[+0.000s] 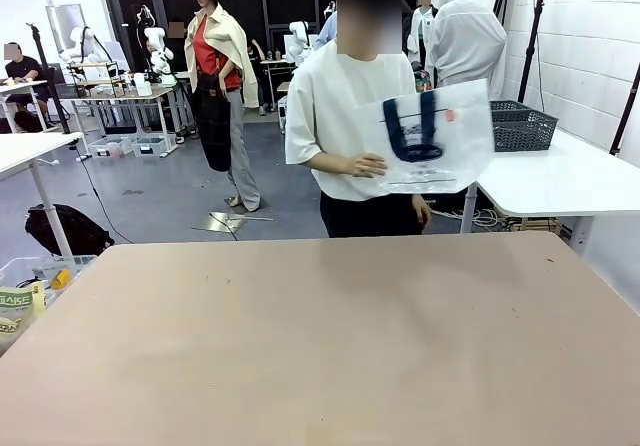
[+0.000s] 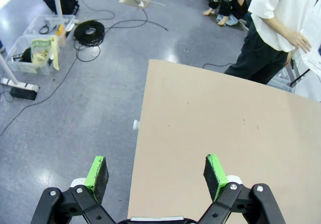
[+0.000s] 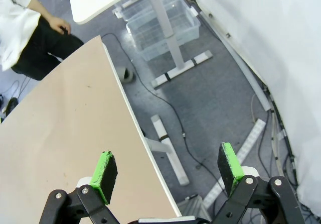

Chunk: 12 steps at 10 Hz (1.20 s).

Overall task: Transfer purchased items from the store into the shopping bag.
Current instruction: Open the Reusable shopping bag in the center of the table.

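Down on the floor (image 1: 170,191) at the near left sit clear bins (image 1: 35,271) with packets in them, and in the left wrist view a coil of black cable (image 2: 89,31) lies close by them. The left tool (image 2: 154,158) hangs over the left edge of the desk (image 1: 320,346), with one green pad (image 2: 96,171) out over the floor and the other over the tan top. Its jaws are spread wide and there is nothing between them.

Across the desk, at the far side and a little right of the middle, stands a person (image 1: 335,106) in a white shirt and dark trousers. The person holds the shopping bag (image 1: 435,136) up at chest height, clear of the desktop. One hand (image 1: 362,165) grips the bag's left edge. The bag is whitish and crinkly, with navy strap handles and a small red tag facing this way.

Farther right and farther back, a dark mesh basket (image 1: 525,126) rests on a separate white desk (image 1: 570,181) by the wall, well apart from the tan desk. What is inside it I cannot make out.

The right tool (image 3: 166,149) hangs over the right edge of the tan desk, one pad (image 3: 106,170) above the top and the other above the grey floor. Its jaws are also spread, with nothing in them.
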Each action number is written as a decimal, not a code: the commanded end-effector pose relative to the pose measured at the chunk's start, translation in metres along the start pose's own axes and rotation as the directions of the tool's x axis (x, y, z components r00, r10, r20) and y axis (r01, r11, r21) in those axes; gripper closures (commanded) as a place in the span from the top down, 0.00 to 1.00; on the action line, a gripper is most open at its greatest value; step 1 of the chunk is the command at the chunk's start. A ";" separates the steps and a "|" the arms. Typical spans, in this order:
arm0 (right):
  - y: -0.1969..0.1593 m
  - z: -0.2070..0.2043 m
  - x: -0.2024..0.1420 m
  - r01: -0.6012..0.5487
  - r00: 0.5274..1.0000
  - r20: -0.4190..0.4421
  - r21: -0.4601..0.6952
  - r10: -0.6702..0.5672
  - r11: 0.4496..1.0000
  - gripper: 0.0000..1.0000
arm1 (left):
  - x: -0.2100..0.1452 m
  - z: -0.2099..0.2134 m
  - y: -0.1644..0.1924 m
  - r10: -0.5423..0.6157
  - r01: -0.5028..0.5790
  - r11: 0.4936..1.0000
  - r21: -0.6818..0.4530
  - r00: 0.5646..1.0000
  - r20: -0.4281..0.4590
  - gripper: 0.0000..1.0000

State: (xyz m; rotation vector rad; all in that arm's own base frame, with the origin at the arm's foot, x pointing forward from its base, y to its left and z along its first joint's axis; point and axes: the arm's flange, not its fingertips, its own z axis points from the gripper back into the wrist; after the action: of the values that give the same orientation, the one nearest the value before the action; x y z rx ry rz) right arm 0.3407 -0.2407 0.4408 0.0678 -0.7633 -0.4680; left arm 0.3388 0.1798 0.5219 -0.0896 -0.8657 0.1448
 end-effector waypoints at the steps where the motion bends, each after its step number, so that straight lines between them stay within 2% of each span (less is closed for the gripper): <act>1: -0.002 0.000 -0.001 -0.010 1.000 -0.005 0.002 0.010 1.000 1.00 | -0.001 0.001 0.001 0.005 -0.005 1.000 0.003 1.000 0.000 1.00; 12: -0.002 0.000 -0.001 -0.010 1.000 -0.005 0.002 0.010 1.000 1.00 | -0.001 0.001 0.001 0.005 -0.005 1.000 0.003 1.000 0.000 1.00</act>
State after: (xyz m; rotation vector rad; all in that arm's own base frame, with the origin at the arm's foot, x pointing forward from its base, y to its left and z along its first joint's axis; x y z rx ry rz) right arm 0.3407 -0.2406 0.4408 0.0678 -0.7633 -0.4677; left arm 0.3388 0.1798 0.5219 -0.0896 -0.8657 0.1448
